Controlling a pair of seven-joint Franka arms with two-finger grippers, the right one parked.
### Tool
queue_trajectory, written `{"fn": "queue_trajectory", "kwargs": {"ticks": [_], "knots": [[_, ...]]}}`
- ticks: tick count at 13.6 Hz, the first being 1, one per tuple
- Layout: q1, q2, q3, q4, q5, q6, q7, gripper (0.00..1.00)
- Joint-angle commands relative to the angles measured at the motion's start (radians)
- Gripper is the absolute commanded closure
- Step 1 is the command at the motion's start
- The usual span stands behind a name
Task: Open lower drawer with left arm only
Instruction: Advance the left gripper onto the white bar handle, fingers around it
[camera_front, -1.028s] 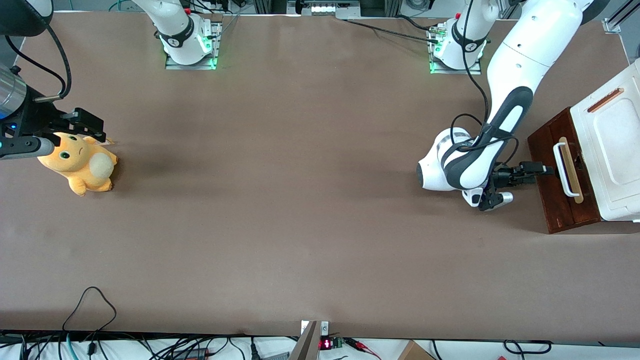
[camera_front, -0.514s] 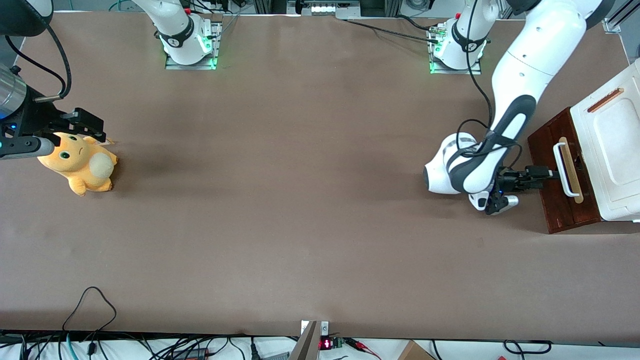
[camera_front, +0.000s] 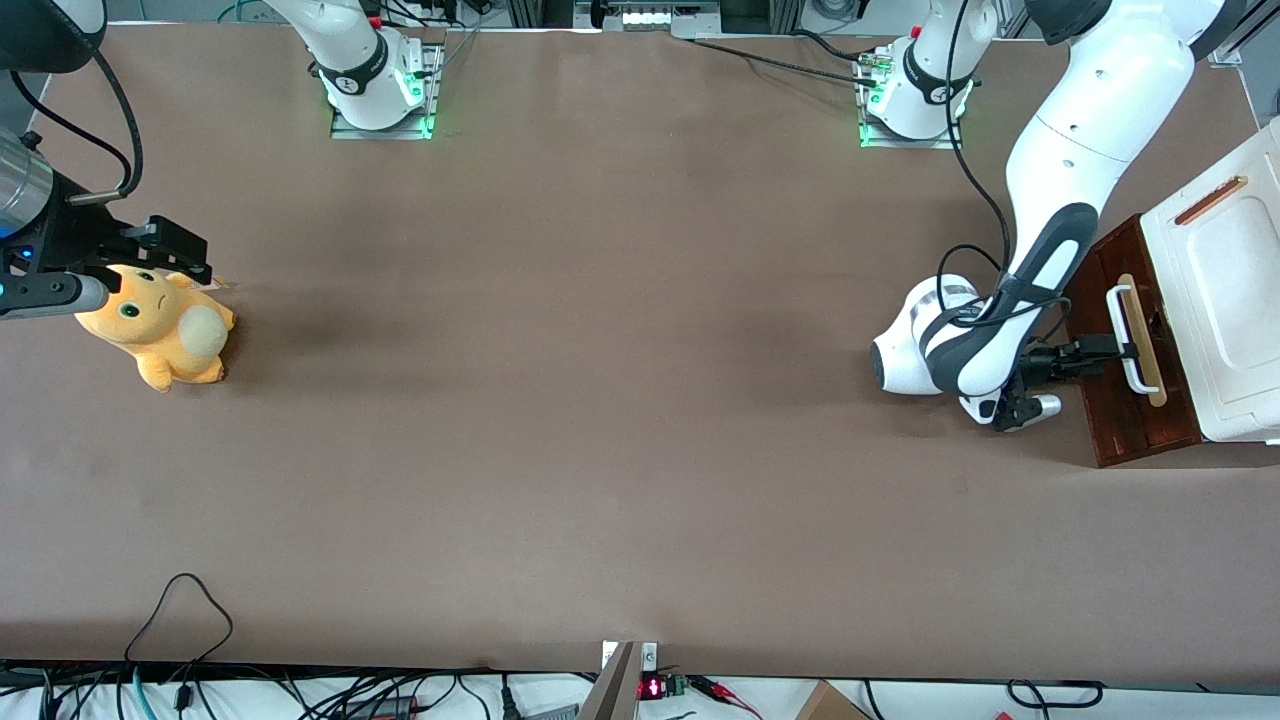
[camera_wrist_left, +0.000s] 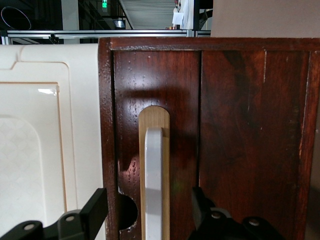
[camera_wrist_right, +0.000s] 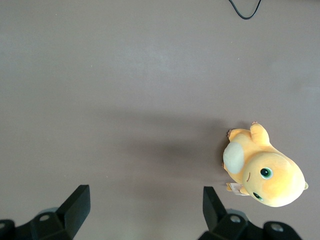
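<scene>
Even overhead light, soft shadows, glare on white cabinet top

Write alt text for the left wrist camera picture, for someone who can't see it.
The left arm's open claw straddles the white bar handle of a dark reddish-brown lower drawer, one black finger on each side and neither touching it. The handle sits on a tan strip, and a white cabinet top lies beside the drawer front.
</scene>
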Motion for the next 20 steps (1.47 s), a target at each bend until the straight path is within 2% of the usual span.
{"fn": "queue_trajectory", "kwargs": {"ticks": [1, 4, 5, 7, 14, 20], "knots": [[0.035, 0.005, -0.009, -0.008, 0.036, 0.000, -0.001, 0.28], [0.045, 0.004, -0.009, -0.022, 0.034, 0.000, -0.007, 0.31], [0.051, 0.002, -0.011, -0.027, 0.034, -0.001, -0.011, 0.38], [0.054, 0.001, -0.014, -0.030, 0.034, -0.006, -0.017, 0.41], [0.078, -0.021, -0.036, -0.079, 0.031, -0.033, -0.047, 0.44], [0.112, -0.042, -0.059, -0.102, 0.031, -0.033, -0.047, 0.52]]}}
